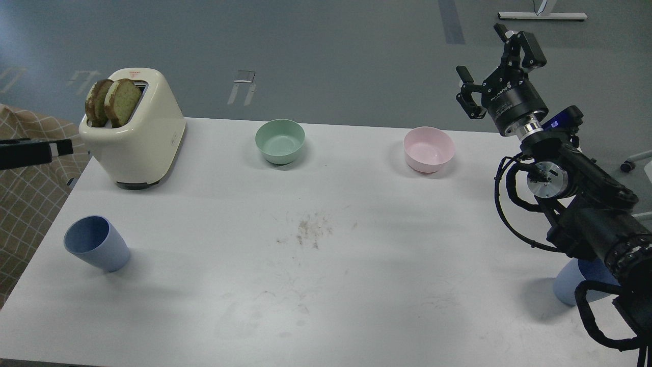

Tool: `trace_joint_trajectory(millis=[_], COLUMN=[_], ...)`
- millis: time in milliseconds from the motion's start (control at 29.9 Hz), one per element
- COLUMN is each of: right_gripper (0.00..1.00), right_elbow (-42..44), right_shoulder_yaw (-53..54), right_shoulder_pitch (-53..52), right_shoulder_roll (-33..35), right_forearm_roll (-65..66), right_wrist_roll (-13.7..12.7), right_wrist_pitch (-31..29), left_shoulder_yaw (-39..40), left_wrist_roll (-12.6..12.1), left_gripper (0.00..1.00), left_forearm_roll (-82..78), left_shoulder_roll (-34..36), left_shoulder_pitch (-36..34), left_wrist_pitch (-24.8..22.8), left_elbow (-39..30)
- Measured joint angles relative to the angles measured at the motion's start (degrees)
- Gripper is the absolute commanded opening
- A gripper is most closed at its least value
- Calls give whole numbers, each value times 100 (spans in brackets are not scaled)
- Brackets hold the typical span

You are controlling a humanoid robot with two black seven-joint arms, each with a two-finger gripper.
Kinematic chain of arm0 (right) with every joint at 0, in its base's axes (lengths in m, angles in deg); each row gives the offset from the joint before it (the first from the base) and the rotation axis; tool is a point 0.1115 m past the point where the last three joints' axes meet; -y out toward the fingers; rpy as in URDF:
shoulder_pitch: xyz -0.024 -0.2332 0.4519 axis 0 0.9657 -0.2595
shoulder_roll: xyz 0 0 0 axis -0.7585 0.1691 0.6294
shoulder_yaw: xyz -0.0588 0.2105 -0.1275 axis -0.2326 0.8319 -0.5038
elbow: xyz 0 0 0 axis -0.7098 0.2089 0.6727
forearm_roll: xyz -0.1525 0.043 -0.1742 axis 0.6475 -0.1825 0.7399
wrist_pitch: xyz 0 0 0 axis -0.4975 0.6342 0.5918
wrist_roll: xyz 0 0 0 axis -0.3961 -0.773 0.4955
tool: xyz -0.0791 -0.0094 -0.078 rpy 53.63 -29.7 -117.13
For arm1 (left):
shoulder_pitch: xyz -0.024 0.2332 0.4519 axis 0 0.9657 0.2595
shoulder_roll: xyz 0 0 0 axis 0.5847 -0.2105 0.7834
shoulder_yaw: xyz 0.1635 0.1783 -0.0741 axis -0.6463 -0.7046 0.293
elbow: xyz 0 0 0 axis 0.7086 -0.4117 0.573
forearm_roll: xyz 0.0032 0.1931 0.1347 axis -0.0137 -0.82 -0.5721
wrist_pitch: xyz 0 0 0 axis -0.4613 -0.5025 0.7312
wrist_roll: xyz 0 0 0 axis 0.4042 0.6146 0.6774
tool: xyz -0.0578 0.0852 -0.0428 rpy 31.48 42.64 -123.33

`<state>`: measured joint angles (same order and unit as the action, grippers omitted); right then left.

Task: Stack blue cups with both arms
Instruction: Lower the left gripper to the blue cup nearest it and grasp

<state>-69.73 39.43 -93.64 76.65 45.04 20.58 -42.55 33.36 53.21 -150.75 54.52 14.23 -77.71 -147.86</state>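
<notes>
One blue cup stands upright on the white table at the front left, with nothing near it. The other blue cup stands at the front right, mostly hidden behind my right arm. My right gripper is open and empty, held high above the table's far right corner, beyond the pink bowl. Of my left gripper only a black fingertip with a pale end shows at the left edge, beside the toaster and far above the left cup. I cannot tell whether it is open.
A cream toaster with two bread slices stands at the back left. A mint-green bowl and a pink bowl stand along the back. A crumb smudge marks the middle. A checked cloth hangs left of the table.
</notes>
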Motion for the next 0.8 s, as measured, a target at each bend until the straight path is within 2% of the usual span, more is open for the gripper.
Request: trace_joint_trajectory(millis=[100,200,468,802], right_gripper=[100,100,100,100], right_elbow=[-11,-20,-23,-23], right_shoulder_yaw=[-3,-4,-4,-4], right_shoulder_pitch=[11,18,49,58], right_shoulder_roll=[0,0,-1,6], right_forearm_roll=[0,0,5,7], right_wrist_roll=[0,0,0,0], right_wrist_pitch=[0,0,0,0], left_shoulder_yaw=[-655,-997,-1450,-1833], left_wrist_roll=[0,0,0,0], left_gripper=[97,97,97,97], left_forearm_roll=[-133,-164,-179,-183], left_shoulder_roll=[13,-64,-698,-1250], left_shoulder_pitch=[0,1,14,18], left_wrist_pitch=[555,836,1081,1143], left_elbow=[35,108,687,1222])
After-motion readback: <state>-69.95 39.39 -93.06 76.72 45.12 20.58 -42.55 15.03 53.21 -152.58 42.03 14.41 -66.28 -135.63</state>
